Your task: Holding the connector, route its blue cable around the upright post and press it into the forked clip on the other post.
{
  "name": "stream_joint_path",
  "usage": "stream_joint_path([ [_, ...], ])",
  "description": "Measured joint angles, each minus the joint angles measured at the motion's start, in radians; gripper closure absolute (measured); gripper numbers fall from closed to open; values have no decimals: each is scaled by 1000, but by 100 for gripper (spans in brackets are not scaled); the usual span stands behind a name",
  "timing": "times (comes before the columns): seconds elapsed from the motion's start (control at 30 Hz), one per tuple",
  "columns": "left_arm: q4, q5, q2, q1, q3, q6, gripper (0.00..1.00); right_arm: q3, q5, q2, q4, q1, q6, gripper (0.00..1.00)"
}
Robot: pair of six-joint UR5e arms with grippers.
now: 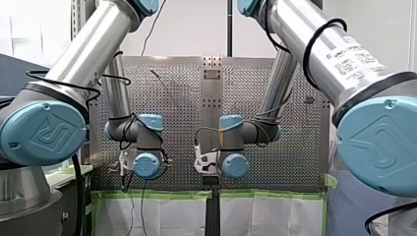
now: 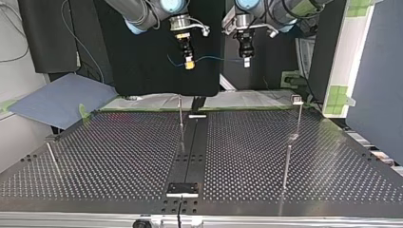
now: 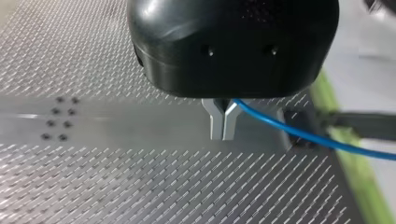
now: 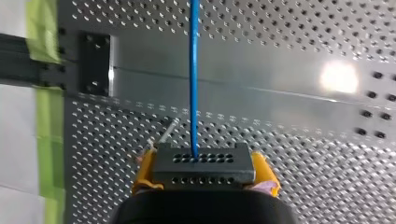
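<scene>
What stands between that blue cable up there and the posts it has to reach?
Nothing visible. The blue cable hangs between my right gripper and my left gripper, with only open air down to the upright post and the capped post.

The robot's left arm [image 1: 118, 93] and right arm [image 1: 278, 88] hold blue-capped wrists [image 1: 146, 164] close together above the perforated table [image 1: 182, 98], grippers visible.
</scene>
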Motion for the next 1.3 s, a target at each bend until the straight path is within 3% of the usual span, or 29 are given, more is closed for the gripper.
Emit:
stream_joint_path([
  [0.2, -18, 13, 55, 23, 3, 10, 100, -56, 52, 24, 56, 47, 54, 100],
  [0.33, -50, 16, 90, 32, 13, -19, 100, -90, 62, 6, 90, 48, 87, 100],
  [0.43, -79, 8, 119, 38, 21, -41, 100, -116, 64, -16, 116, 41, 100, 100],
  [0.63, -135, -9, 175, 46, 40, -49, 100, -166, 48, -65, 166, 22, 102, 100],
  [1.0, -226, -33, 269, 61, 99, -61, 100, -257, -35, -156, 257, -6, 94, 100],
  [1.3, -297, -66, 342, 87, 157, -87, 100, -338, -81, -211, 338, -23, 93, 100],
])
